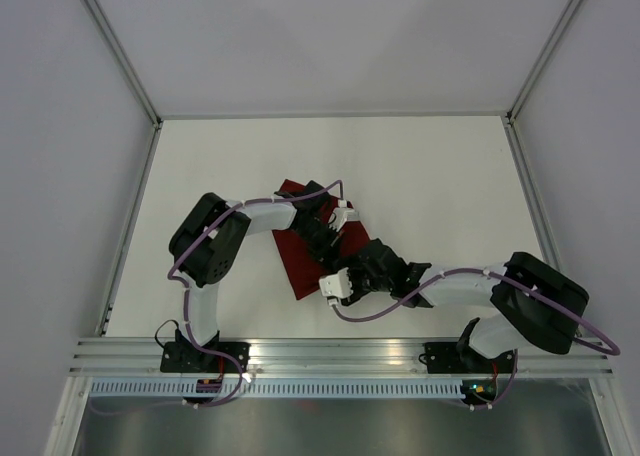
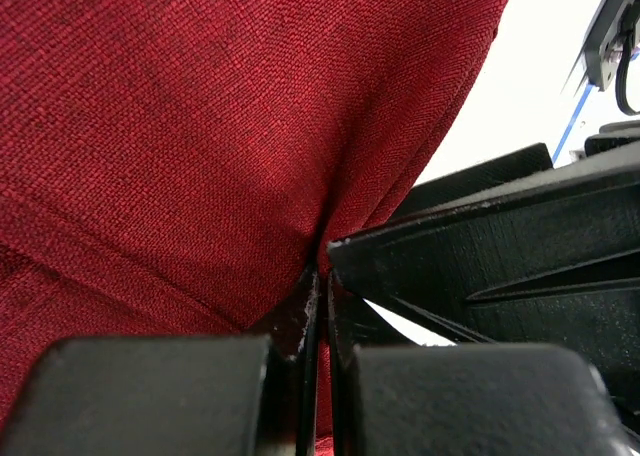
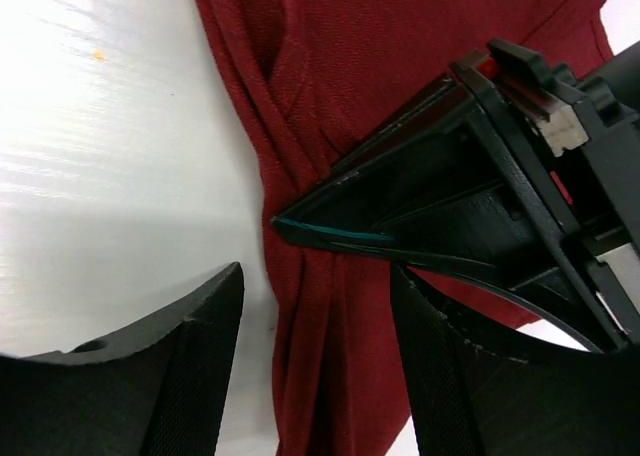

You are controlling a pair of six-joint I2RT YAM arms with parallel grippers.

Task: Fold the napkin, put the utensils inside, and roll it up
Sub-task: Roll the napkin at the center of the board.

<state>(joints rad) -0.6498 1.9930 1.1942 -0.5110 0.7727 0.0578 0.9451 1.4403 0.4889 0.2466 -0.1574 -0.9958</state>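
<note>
left jaws: clamped on napkin (image 2: 200, 126) fold
right jaws: spread, astride napkin edge
fold: best pinched both sides, pulled taut

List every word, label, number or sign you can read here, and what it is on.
None: no readable text in any view.
The napkin is plain red cloth, the left claw and right claw are bare black, and the table bears no print.
Any marks on the white wrist blocks are too small to read.
</note>
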